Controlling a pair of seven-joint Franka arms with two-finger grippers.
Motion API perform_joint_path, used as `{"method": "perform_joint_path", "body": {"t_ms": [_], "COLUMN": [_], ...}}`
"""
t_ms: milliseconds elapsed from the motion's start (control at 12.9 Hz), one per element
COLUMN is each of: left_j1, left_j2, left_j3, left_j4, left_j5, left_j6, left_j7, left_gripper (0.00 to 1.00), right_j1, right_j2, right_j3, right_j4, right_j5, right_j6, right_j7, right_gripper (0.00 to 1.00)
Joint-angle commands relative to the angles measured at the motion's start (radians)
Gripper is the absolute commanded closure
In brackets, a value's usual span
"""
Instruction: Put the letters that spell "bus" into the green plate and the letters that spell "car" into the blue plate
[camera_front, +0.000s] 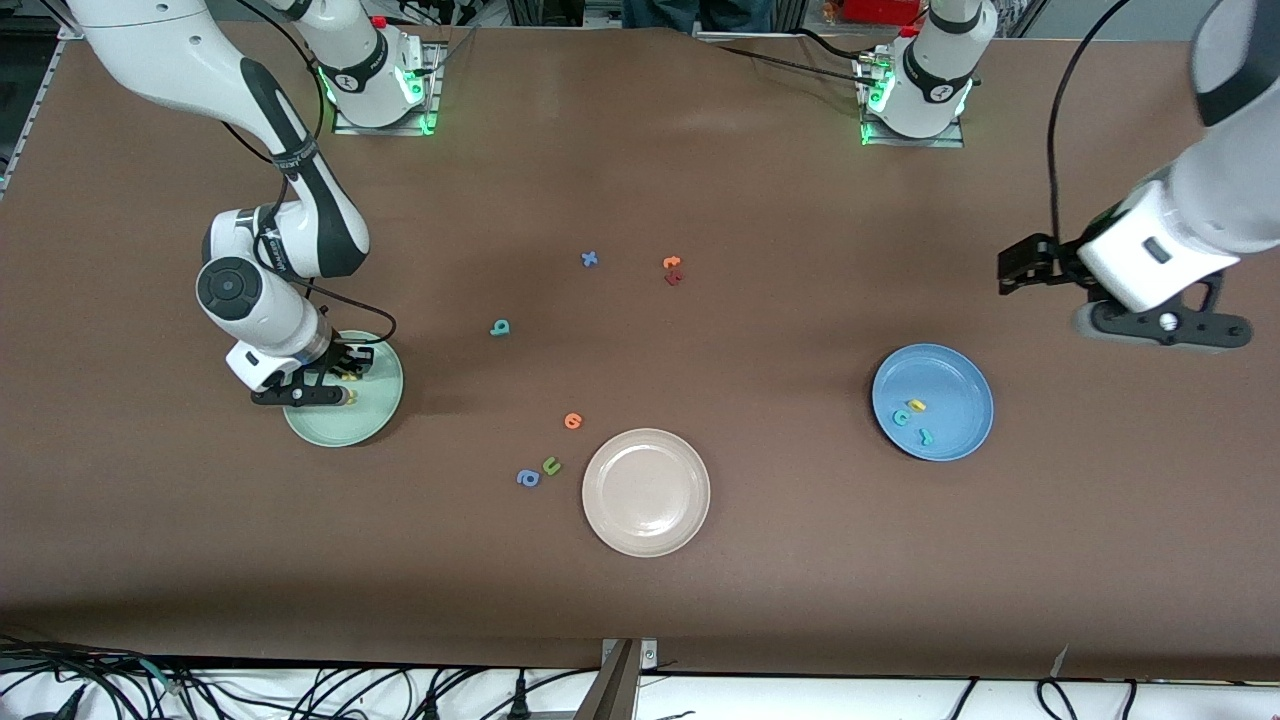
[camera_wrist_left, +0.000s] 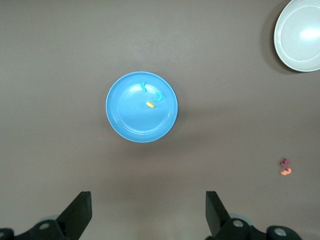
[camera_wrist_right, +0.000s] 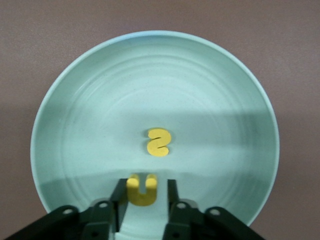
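While over green plate (camera_wrist_right: 60, 100) — yellow "u" (camera_wrist_right: 142, 190)

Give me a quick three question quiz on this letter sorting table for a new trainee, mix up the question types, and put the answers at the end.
1. True or false: the blue plate already holds three letters.
2. Multiple choice: what sits between the right gripper's fingers over the green plate? A) yellow u B) teal b C) orange letter
3. Fill in: the teal b lies on the ____, not on a plate.

Key
1. True: a teal c, a yellow a and a teal r.
2. A, the yellow u, beside the yellow s.
3. Table.
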Motion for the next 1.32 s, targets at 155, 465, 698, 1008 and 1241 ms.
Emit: {"method": "perform_joint_path", "body": {"t_ms": [155, 465, 698, 1008, 1241], "left_j1": [0.004, -0.001, -0.015, -0.021, -0.240], "left_j2": [-0.273, -0.332, -0.327, -0.315, -0.332], "left_j3": [-0.002, 0.041, 0.043, 0.050, 0.228], "left_j4": [-0.319, -0.378, -0.363, -0.346, -0.352], "left_j5": [-0.030, -0.045, -0.051, -0.047, -0.027], "left_j6": [0.073, 0.145, 0.121, 0.095, 0.091], "left_j7": [0.015, 0.007, 0.009, 0.027, 0.020], "left_gripper": [0.00, 0.00, 0.00, 0.00, 0.00], "right_j1": [-0.003, -0.001, 0.020, 0.052, 0.066], "right_j2": [-0.012, -0.035, -0.039, -0.026, -0.017], "right_j3": [0.001, 0.071, 0.203, 0.265, 0.277], "right_j4": [-0.012, -0.015, -0.005, 0.004, 0.005], "right_j5": [0.018, 0.084, 0.071, -0.001, 0.005], "right_j6": [0.009, -0.012, -0.008, -0.004, 0.008], "right_j7": [-0.009, 0.194, 0.611, 0.701, 1.035], "right_gripper": [0.32, 0.00, 0.00, 0.00, 0.01]}}
